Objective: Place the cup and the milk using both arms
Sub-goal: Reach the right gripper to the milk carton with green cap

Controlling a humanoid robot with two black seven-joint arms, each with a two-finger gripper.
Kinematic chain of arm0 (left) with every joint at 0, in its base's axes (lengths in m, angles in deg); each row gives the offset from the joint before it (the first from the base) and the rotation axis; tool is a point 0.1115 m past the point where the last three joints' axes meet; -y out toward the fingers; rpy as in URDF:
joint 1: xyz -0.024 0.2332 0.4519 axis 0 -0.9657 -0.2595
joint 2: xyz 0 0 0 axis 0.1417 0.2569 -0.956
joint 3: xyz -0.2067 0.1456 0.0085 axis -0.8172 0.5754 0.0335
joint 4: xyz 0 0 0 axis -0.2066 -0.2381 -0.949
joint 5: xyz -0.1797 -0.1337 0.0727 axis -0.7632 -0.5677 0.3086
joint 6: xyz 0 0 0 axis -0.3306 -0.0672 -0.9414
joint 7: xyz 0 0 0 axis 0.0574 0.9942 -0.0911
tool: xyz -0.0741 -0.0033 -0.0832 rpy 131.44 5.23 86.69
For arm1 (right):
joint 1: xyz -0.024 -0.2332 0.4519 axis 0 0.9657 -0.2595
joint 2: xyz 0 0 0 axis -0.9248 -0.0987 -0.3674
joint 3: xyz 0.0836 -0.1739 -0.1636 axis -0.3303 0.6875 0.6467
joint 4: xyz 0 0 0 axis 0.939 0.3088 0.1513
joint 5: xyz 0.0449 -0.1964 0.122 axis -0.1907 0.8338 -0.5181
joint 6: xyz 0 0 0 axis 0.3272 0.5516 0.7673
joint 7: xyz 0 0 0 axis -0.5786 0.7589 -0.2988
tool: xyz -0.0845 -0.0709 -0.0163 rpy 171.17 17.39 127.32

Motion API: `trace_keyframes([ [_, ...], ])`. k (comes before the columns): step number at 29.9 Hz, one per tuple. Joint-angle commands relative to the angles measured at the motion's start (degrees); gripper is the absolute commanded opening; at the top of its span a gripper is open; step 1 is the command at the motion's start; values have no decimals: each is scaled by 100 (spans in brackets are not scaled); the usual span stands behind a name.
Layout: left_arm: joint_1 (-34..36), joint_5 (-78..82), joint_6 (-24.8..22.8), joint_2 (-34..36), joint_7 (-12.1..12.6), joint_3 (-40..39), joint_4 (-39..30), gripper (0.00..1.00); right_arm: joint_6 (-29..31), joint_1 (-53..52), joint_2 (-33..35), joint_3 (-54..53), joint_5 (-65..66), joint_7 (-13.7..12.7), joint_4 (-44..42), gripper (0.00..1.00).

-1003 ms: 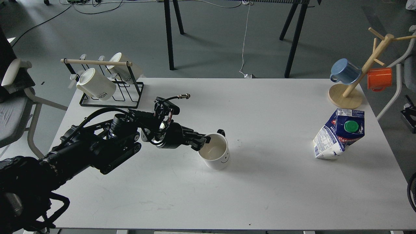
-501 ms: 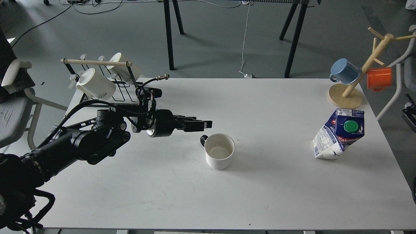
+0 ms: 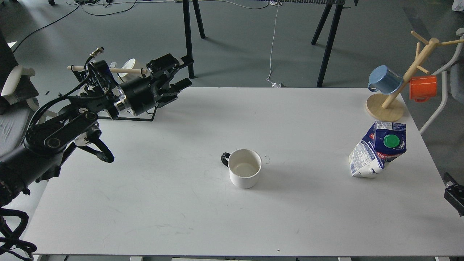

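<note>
- Left arm (image 3: 65,123): drawn back since the earlier frame from beside the cup to the desk's far left corner, well apart from the cup.
- Left gripper (image 3: 177,74): raised in front of the rack, fingers (image 3: 183,84) spread apart, grasping nothing.
- Cup (image 3: 245,168): white, upright, mouth open and empty, standing free near the middle of the desk (image 3: 217,224); black handle points left; position matches the frame half a second ago.
- Milk (image 3: 377,149): blue and white carton with green cap, standing upright, on the desk's right side, well apart from the cup, just in front of the mug tree.
- Right gripper: only a dark part (image 3: 454,194) shows at the right edge; cannot tell how its fingers stand.
- Rack (image 3: 145,117): black wire with wooden bar, far left corner, mostly hidden behind the left arm; one white mug (image 3: 127,66) partly visible.
- Mug tree (image 3: 385,107): wooden, far right corner, carrying a blue mug (image 3: 385,79) and an orange mug (image 3: 422,87).
</note>
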Motion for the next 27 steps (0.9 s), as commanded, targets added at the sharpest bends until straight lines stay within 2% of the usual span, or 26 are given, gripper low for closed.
trace_keyframes([
  [1,-142,72,1,-66,-1,13,-7,90,0,93,-251,238,121,-61,-24,99],
  [12,-160,283,1,-84,-1,22,-25,90,0,-443,-1314,906,833,-88,-7,99],
  [27,-344,415,1,-32,-1,31,-25,90,0,-1261,-1640,863,833,-53,-77,99],
])
